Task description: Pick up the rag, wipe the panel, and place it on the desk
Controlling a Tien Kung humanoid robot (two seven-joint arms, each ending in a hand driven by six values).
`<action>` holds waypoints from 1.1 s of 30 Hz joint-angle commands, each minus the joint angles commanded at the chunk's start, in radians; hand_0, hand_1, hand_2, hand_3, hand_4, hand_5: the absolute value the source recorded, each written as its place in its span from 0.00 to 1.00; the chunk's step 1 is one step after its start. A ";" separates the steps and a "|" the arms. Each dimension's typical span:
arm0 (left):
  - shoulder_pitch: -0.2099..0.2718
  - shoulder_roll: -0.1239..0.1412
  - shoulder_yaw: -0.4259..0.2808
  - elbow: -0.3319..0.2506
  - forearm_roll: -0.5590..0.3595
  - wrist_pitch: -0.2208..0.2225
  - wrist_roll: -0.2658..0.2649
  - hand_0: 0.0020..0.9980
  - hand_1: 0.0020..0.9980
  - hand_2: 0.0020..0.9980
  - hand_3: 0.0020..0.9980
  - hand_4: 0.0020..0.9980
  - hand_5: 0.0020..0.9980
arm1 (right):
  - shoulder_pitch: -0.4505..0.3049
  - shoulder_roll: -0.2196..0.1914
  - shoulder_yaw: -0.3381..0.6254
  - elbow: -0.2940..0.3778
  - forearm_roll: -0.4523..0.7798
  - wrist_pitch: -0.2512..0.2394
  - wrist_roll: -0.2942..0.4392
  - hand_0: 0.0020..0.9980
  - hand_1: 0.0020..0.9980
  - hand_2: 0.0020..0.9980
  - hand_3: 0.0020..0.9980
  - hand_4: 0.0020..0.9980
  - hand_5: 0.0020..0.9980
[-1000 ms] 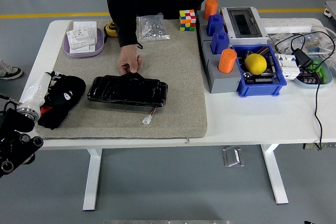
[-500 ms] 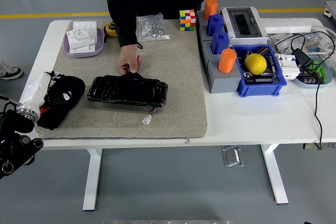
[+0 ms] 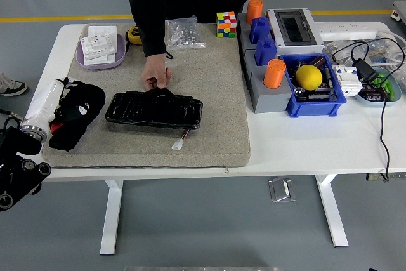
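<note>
The glossy black panel [image 3: 154, 109] lies flat on the grey felt mat [image 3: 209, 74], with a short wire and white plug [image 3: 178, 145] at its near edge. A person's hand [image 3: 156, 79] holds the panel's far edge. My left hand [image 3: 81, 105] is at the mat's left edge, left of the panel and apart from it. It is shut on the dark rag [image 3: 63, 134], which hangs in a bunch under it. My white forearm [image 3: 43, 107] runs back to the lower left. The right arm is out of view.
A purple tray [image 3: 101, 59], a yellow tape measure [image 3: 134, 34] and a bag of screws [image 3: 183, 33] sit along the mat's far side. A colour cube [image 3: 226, 23], grey block with orange and blue parts [image 3: 263, 61], blue bin [image 3: 314, 90] and cables [image 3: 371, 61] stand at right.
My left hand has risen slightly and shifted a little toward the mat, the rag moving with it. The panel and the person's hand have stayed still.
</note>
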 joint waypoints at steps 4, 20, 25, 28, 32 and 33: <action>-0.005 0.025 -0.016 -0.070 0.017 -0.016 0.029 0.31 0.19 0.58 0.56 0.43 0.00 | 0.002 -0.001 0.001 -0.001 0.001 0.000 0.000 0.79 0.65 0.72 0.66 1.00 0.53; -0.033 0.068 0.032 -0.223 0.016 -0.047 0.082 0.30 0.19 0.57 0.54 0.39 0.00 | 0.005 -0.003 0.003 -0.002 0.001 0.000 0.000 0.79 0.65 0.72 0.66 1.00 0.53; -0.052 0.061 0.066 -0.244 0.014 -0.051 0.088 0.30 0.19 0.57 0.54 0.38 0.00 | 0.006 -0.002 0.003 -0.001 0.002 -0.001 0.002 0.79 0.65 0.72 0.66 1.00 0.53; -0.067 0.053 0.085 -0.225 0.021 -0.049 0.087 0.30 0.19 0.57 0.54 0.38 0.00 | 0.006 -0.002 0.003 0.001 0.002 -0.001 0.003 0.79 0.65 0.72 0.66 1.00 0.53; -0.093 0.039 0.118 -0.186 0.046 -0.045 0.083 0.30 0.19 0.57 0.54 0.38 0.00 | 0.008 -0.002 -0.002 0.002 0.005 0.001 0.005 0.79 0.65 0.72 0.66 1.00 0.53; -0.097 0.036 0.122 -0.178 0.049 -0.043 0.081 0.30 0.19 0.57 0.54 0.38 0.00 | 0.008 -0.002 -0.003 0.002 0.006 0.001 0.005 0.79 0.65 0.72 0.66 1.00 0.53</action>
